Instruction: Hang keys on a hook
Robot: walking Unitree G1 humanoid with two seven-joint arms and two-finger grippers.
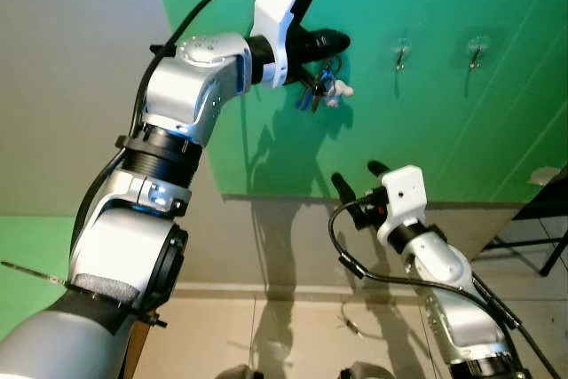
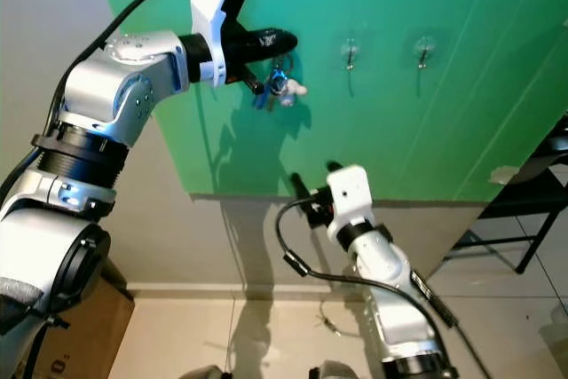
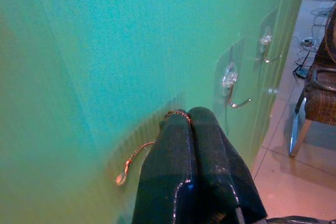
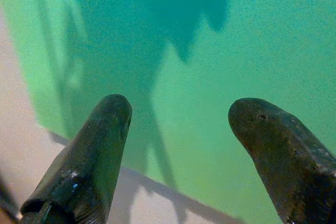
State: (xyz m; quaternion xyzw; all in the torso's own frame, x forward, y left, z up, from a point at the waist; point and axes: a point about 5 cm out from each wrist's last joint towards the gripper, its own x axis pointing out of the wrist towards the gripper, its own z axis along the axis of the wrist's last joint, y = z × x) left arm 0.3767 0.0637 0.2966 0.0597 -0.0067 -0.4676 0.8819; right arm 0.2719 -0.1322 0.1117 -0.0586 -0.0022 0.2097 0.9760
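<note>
Green wall [image 1: 426,130] ahead; left tool [image 1: 330,42] clamped on keys [image 1: 321,88], left of two hooks [image 1: 401,55]; right tool [image 1: 355,177] apart.

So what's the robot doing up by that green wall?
It is hanging up keys. Its left gripper is raised against the green wall, shut on a bunch of keys that dangles below its fingers. Two hooks are stuck on the wall further to the right, both bare. The right gripper waits lower down, open and holding nothing.
</note>
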